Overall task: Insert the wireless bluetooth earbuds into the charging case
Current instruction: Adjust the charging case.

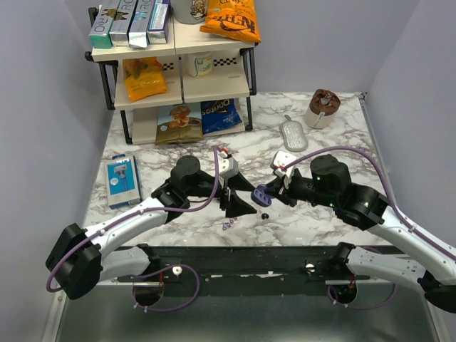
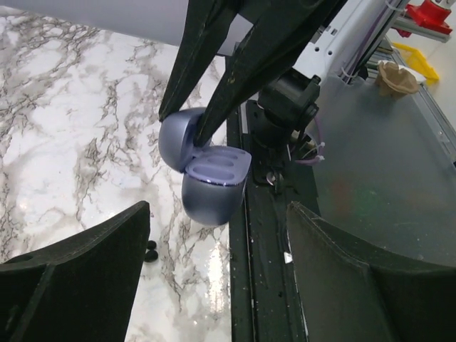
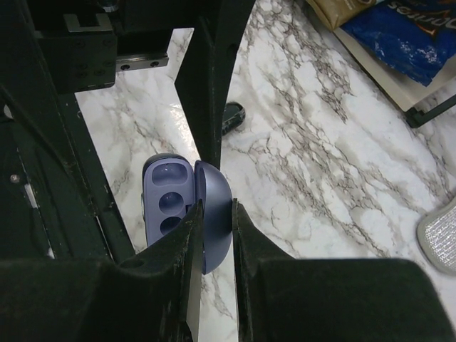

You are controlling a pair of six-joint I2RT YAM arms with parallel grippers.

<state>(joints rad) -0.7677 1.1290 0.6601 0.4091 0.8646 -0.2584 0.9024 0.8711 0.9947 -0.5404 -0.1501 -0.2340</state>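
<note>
The blue chip bag (image 1: 220,114) reads "Doritos" (the remaining lettering is too blurred to make out).

Your right gripper (image 3: 215,214) is covering part of the charging case (image 3: 167,189). Beside the case, the earbuds (image 1: 264,214) are showing as one speck.

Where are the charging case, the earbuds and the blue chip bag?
charging case (image 2: 210,198): left wrist view, lower shell.
earbuds (image 2: 152,246): left wrist view, upper bud.
blue chip bag (image 3: 406,35): right wrist view, front.

One left claw (image 1: 239,204) and one right claw (image 3: 215,210), one purple charging case (image 2: 210,196), two black earbuds (image 2: 151,246).
</note>
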